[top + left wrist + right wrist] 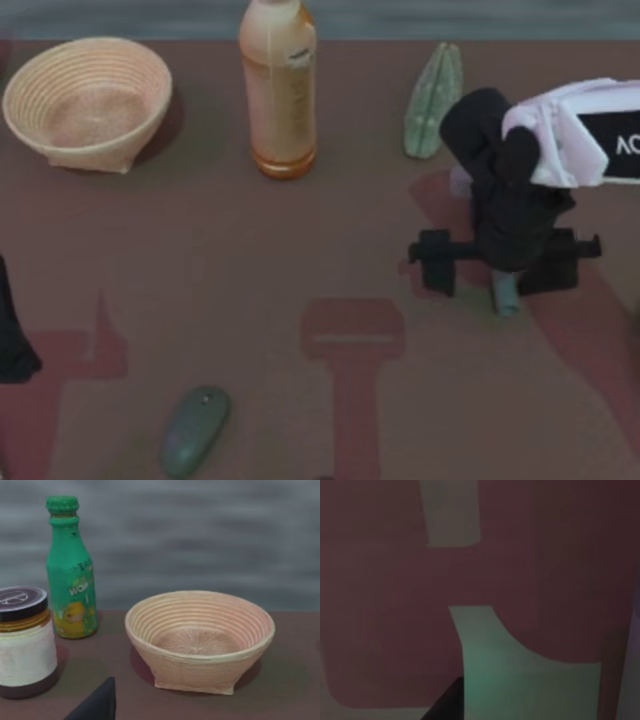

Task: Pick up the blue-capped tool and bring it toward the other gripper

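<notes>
At about three o'clock on the table, seen from above: right gripper, pointed down, its white wrist casing reaching off toward two o'clock. Fingers thrown wide apart, one toward nine o'clock and one toward three, closed on nothing that can be seen

Directly under that gripper, between the spread fingers: the blue-capped tool. Only a short grey stub of the handle showing, poking out at the gripper's six o'clock side; cap hidden beneath the black body. Impossible to tell whether touched by the fingers or apart from them

Parked at the nine o'clock edge of the table: left gripper, well apart from the tool, only a black sliver in view

Elsewhere from above:
- woven basket at ten o'clock, upright
- orange bottle at twelve o'clock, standing
- green ridged leaf piece at one o'clock, just beside the right arm
- grey-green mouse at seven o'clock

From the left wrist: the same basket close ahead, with a green bottle and a dark-lidded jar standing near each other to the left of it

From the right wrist: dim table surface with paler marks, nothing more to make out
</notes>
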Controlling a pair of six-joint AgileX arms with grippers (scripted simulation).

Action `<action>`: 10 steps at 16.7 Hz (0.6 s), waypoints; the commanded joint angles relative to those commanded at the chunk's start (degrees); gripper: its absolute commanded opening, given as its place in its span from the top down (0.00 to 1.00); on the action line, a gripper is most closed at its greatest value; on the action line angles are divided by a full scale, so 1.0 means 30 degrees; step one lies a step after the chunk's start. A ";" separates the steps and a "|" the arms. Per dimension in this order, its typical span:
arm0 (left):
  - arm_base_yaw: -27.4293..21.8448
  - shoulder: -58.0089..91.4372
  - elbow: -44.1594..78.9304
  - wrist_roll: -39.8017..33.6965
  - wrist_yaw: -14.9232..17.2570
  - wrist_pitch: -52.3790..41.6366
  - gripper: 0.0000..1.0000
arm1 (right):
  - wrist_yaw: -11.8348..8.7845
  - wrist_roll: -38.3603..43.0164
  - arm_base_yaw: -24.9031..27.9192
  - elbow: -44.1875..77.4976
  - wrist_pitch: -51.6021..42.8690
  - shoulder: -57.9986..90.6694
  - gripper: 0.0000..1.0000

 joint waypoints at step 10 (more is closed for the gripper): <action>0.0000 0.0000 0.0000 0.0000 0.0000 0.0000 0.00 | 0.0000 0.0000 0.0000 0.0000 0.0000 0.0000 1.00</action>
